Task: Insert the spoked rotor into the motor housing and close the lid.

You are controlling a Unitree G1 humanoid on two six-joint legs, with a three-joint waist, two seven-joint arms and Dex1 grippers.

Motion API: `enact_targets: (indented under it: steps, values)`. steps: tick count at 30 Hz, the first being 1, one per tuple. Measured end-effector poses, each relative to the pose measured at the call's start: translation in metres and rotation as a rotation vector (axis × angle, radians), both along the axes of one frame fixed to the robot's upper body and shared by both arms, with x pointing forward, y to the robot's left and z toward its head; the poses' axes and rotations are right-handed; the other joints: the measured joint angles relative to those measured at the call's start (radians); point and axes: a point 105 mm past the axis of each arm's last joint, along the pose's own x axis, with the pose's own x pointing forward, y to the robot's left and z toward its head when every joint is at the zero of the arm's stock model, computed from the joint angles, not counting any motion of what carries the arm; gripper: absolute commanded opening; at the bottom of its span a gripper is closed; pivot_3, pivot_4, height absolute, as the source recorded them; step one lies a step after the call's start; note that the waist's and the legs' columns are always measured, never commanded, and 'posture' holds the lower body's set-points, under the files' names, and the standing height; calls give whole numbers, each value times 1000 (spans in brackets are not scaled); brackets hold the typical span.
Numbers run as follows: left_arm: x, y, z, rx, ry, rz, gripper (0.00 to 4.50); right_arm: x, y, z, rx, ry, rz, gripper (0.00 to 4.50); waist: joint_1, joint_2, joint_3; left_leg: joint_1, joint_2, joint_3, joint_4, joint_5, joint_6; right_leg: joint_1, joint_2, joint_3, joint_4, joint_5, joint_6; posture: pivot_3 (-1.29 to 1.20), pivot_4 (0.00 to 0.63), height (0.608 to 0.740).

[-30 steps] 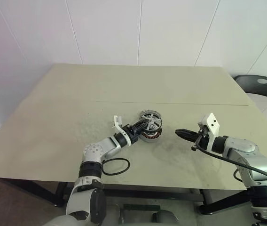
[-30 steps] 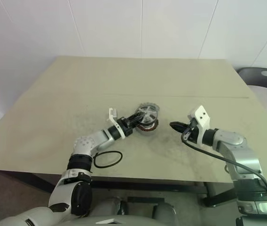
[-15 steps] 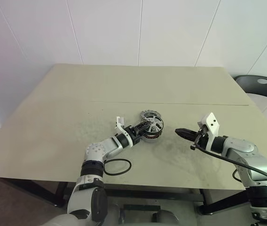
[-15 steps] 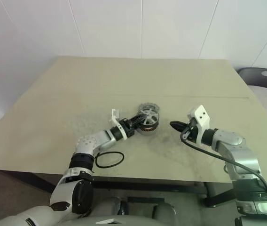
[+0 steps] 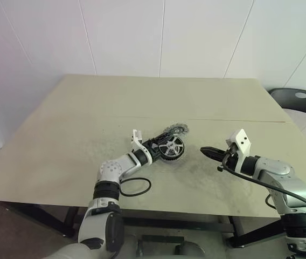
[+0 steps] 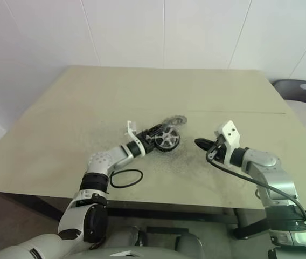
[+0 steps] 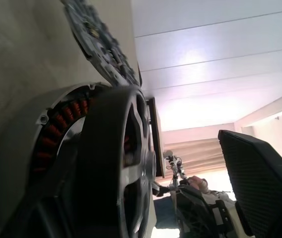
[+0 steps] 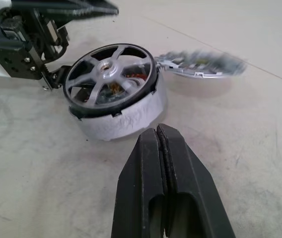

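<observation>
Rotor (image 8: pixel 110 79) sits cocked in housing (image 8: pixel 126 116) — stiff, heavy metal; I'd press its rim. Left end effector (image 5: pixel 154 144) released, right end effector (image 8: pixel 161 144) clenched empty.

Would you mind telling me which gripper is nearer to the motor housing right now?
The left. The left gripper is right at the motor housing, jaws open beside the spoked rotor seated in it. The right gripper hovers shut, apart, on the housing's other side.
</observation>
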Motion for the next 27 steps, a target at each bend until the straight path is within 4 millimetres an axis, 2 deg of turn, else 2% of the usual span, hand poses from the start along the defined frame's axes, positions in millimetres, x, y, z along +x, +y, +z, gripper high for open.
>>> enact_targets:
  steps: [9, 13, 17, 20, 23, 27]
  values:
    - [1, -5, 6, 157, -89, -37, 4484, 0, 1, 0, -4, -5, 0, 0, -1, 0, 0, 2, 0, 0, -2, 0, 0, 3, 0, -1, -3, 0, 1, 0, 0, 740]
    - [2, -4, 18, 204, -161, -42, 4484, 1, 0, 0, -9, -7, -2, 0, -1, 0, 0, -8, 0, 0, -2, 0, 0, -8, 0, 0, -1, 1, 1, 0, 0, 740]
    - [4, 3, 36, 315, -300, -46, 4484, 1, 0, -1, -16, -7, -5, 0, 0, 0, 0, -11, 0, 0, -3, 1, -1, -10, 1, 0, 1, 1, 2, 0, 0, 740]
    - [4, 6, 41, 399, -376, -60, 3862, 2, 0, -2, -18, -7, -6, 0, 0, 0, 0, -11, 0, 0, -3, 1, -1, -10, 1, 0, 1, 1, 0, 0, 0, 740]
    - [6, 11, 36, 533, -464, -60, 2922, 3, 1, -2, -15, -12, -3, 0, 0, 0, 0, -11, 0, 0, -2, 1, -1, -10, 1, 0, 0, 1, 0, 0, 0, 740]
    - [11, 18, 28, 608, -545, 2, 1636, 2, 5, -5, -19, -4, 8, 0, 0, 0, 1, -11, 0, 0, -2, 1, -1, -11, 0, 0, 0, 1, 0, 0, 0, 740]
